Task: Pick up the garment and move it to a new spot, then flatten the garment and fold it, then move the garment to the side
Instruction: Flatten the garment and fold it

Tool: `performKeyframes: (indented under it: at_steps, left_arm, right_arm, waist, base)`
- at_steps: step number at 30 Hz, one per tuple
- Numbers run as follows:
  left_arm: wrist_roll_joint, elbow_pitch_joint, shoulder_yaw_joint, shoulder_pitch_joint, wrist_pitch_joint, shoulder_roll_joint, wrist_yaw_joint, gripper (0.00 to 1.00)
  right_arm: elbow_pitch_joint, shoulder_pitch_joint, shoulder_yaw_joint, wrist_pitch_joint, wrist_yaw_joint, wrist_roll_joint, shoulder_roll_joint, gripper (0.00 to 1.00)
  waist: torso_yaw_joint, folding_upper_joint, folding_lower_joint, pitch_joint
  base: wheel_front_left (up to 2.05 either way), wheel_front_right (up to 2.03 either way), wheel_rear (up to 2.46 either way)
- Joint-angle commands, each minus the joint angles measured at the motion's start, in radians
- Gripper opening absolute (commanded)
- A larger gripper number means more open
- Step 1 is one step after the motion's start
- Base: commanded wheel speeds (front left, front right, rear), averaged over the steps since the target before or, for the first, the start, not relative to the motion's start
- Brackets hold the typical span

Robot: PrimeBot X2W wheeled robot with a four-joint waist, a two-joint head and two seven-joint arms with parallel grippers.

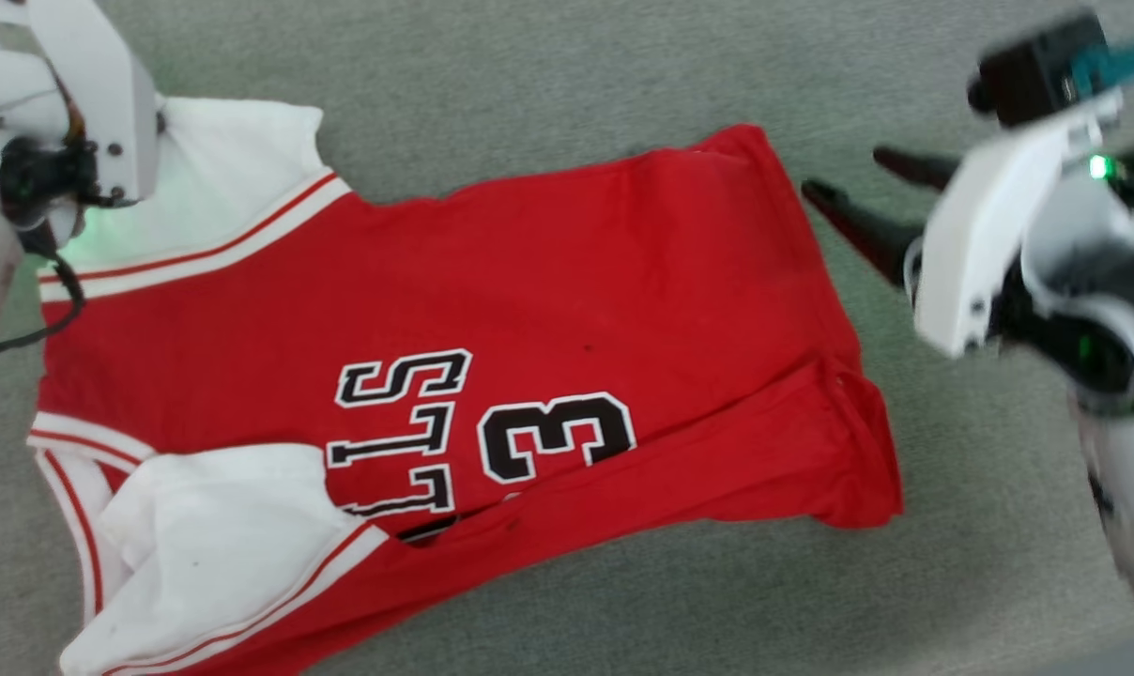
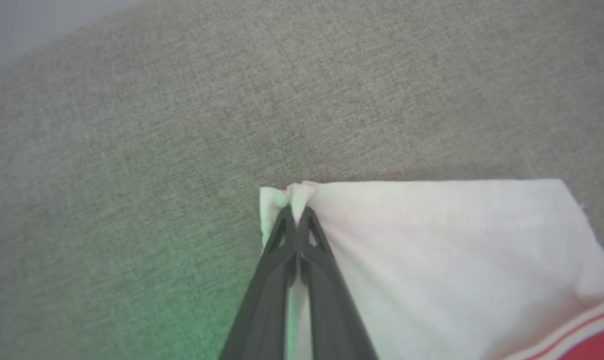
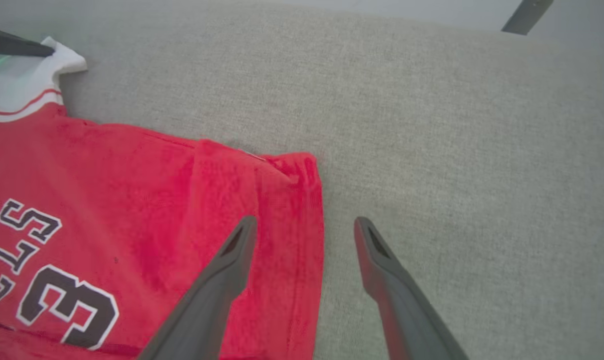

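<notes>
I see the shirt lying spread on the grey cloth surface, lettering up. My left gripper is pinched tight on the edge of its white sleeve. My right gripper is spread wide at the red hem, one finger over the shirt, the other past it

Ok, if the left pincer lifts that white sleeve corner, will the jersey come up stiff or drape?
Probably floppy: the garment lies limp with creased folds, so it should hang and trail. Likely light, since the left pincer bunches the sleeve with a small pinch. That thin hold might slip.
</notes>
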Motion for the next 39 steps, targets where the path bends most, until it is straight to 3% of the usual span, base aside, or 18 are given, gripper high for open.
performKeyframes:
  at_steps: [1, 7, 16, 17, 26, 39]
  left_arm:
    - [-0.003, 0.009, -0.016, 0.029, 0.010, -0.011, -0.004, 0.00]
    - [-0.004, 0.007, -0.022, -0.002, -0.006, -0.045, -0.004, 0.00]
    - [-0.013, 0.010, -0.034, -0.020, -0.025, -0.073, -0.001, 0.00]
    - [-0.013, 0.012, -0.035, -0.022, -0.029, -0.075, -0.001, 0.00]
    - [-0.036, 0.011, -0.023, -0.031, -0.082, -0.085, -0.001, 0.00]
    - [-0.061, -0.115, -0.045, -0.007, -0.091, -0.053, -0.001, 0.00]
  right_arm:
    - [0.038, -0.035, 0.006, 0.014, -0.001, 0.003, 0.006, 1.00]
    - [0.291, -0.215, 0.067, 0.082, -0.001, 0.024, 0.030, 1.00]
    - [0.591, -0.351, 0.173, 0.099, -0.001, 0.056, 0.085, 1.00]
    - [0.606, -0.355, 0.190, 0.097, 0.000, 0.069, 0.095, 0.00]
    - [0.676, -0.394, 0.291, -0.001, -0.001, 0.131, 0.049, 0.00]
    - [0.557, -0.295, 0.398, -0.135, -0.001, 0.217, -0.135, 0.00]
  waist:
    - [0.014, 0.0000, 0.0000, 0.010]
    - [0.049, 0.0000, 0.0000, 0.032]
    - [0.081, 0.0000, 0.0000, 0.060]
    - [0.083, 0.0000, 0.0000, 0.062]
    - [0.119, 0.0000, 0.0000, 0.033]
    - [0.202, 0.0000, 0.0000, -0.098]
  base:
    - [0.00, 0.00, 0.00]
    - [0.00, 0.00, 0.00]
    - [0.00, 0.00, 0.00]
    - [0.00, 0.00, 0.00]
    - [0.00, 0.00, 0.00]
    - [0.00, 0.00, 0.00]
